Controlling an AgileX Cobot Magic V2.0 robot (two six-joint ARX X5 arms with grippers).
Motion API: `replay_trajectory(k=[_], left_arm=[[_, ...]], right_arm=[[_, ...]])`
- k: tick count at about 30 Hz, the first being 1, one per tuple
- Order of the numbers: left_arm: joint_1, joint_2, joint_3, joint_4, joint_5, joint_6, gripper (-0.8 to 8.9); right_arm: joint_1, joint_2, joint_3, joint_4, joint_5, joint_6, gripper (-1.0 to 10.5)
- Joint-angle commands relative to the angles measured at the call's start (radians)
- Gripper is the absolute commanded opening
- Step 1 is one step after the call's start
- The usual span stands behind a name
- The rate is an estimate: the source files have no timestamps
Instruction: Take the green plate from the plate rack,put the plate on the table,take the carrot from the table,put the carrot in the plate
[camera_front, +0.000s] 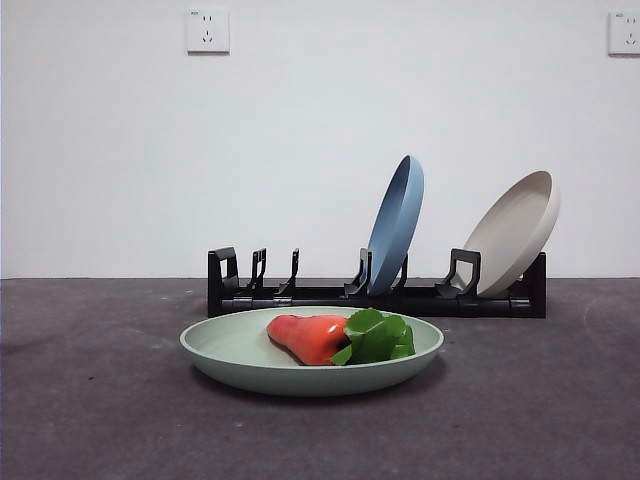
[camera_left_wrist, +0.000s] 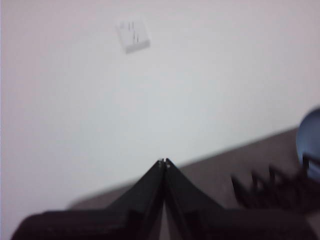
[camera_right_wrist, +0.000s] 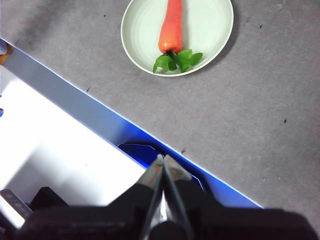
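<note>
The green plate (camera_front: 240, 352) lies flat on the dark grey table (camera_front: 90, 400) in front of the black plate rack (camera_front: 330, 294). The carrot (camera_front: 310, 336) lies in the plate, its green leaves to the right. The right wrist view shows the plate (camera_right_wrist: 205, 25) and the carrot (camera_right_wrist: 170, 26) from above. My right gripper (camera_right_wrist: 163, 158) is shut and empty, high above the table's edge, well away from the plate. My left gripper (camera_left_wrist: 164, 162) is shut and empty, raised and facing the wall, with the rack (camera_left_wrist: 272, 190) blurred off to one side. Neither gripper shows in the front view.
A blue plate (camera_front: 396, 222) and a beige plate (camera_front: 512, 232) lean upright in the rack's right slots. The blue plate's edge (camera_left_wrist: 310, 142) shows in the left wrist view. A white and blue surface (camera_right_wrist: 65, 145) lies beyond the table's edge under the right gripper. Wall sockets (camera_front: 207, 30) are on the white wall.
</note>
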Motion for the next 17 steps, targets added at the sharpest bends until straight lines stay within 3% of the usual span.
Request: replay_trajectory(k=[1,17], left_arm=[[0.017,-0.070,-0.153,0.016,0.005,-0.043,-0.03],[0.023,-0.315,-0.563,0.015,0.006,-0.094,-0.04]], right_arm=[[0.002,-0.001,-0.006,0.003,0.003,-0.001,0.0],[0.002,-0.001,-0.006,0.003,0.003,-0.001,0.0]])
